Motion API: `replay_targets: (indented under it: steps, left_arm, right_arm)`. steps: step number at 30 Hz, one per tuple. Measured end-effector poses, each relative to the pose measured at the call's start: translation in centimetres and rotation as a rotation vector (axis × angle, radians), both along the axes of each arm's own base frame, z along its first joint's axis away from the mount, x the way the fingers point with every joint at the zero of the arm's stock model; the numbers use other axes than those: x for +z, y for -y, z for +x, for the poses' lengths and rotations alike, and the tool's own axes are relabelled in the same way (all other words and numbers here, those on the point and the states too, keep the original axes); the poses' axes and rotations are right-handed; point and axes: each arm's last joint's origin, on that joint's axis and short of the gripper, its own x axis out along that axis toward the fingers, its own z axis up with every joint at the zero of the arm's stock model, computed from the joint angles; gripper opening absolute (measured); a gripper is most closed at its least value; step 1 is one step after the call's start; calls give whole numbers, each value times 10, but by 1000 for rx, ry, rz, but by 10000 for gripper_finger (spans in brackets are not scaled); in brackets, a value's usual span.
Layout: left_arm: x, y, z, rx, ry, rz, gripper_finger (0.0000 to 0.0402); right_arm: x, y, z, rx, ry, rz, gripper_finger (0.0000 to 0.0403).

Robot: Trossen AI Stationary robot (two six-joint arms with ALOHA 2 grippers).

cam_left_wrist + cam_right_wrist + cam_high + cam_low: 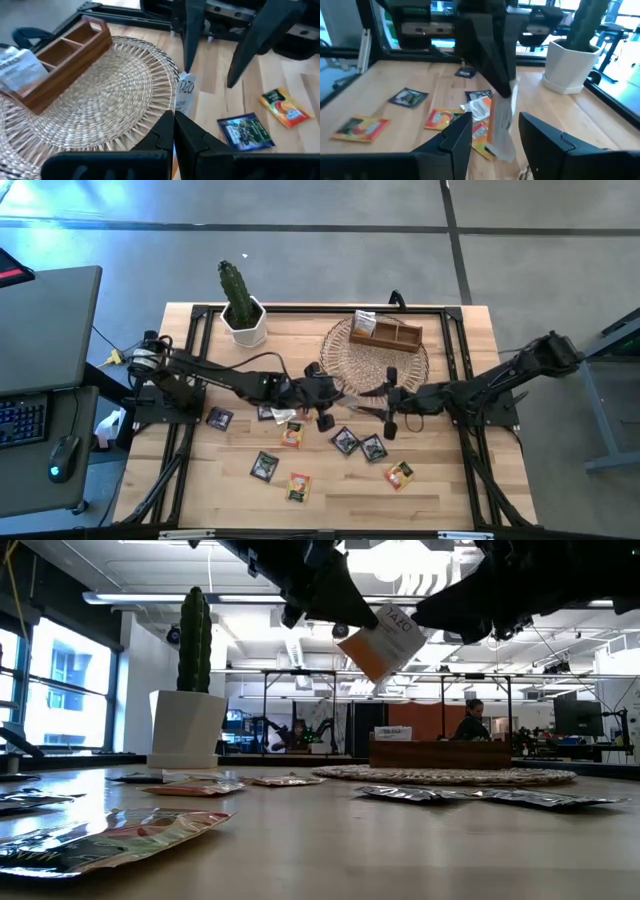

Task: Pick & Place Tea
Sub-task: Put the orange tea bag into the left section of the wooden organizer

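Note:
An orange-and-white tea sachet hangs above the table's middle, with my left gripper shut on it. My right gripper stands open, one finger on each side of the sachet, apart from it. Several more tea sachets lie flat on the wooden table in front of the arms, among them a black one and an orange one. Another sachet stands in the wooden box on the wicker mat. My left gripper pinches the sachet's edge between its two fingers. The fingers come from the table's left, slanting a little downward. The sachet is lifted clear of the table and hangs tilted below and beyond the fingertips.
A cactus in a white pot stands at the far left of the table. The mat and box fill the far middle. The black frame rail runs along the table's edges. A person sits in the room behind.

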Motion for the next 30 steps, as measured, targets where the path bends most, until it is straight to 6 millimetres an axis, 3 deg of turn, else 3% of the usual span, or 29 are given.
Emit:
replay_targets:
  steps: [8,20,30]
  left_arm:
    - [0,-5,1,-13,3,-13,0]
    - [11,-4,6,-55,110,58,0]
    - [14,-6,7,-12,136,73,0]
  right_arm:
    - [-2,11,1,-112,-6,46,161]
    - [-2,20,4,-63,0,169,155]
    - [1,20,4,-61,20,100,49]
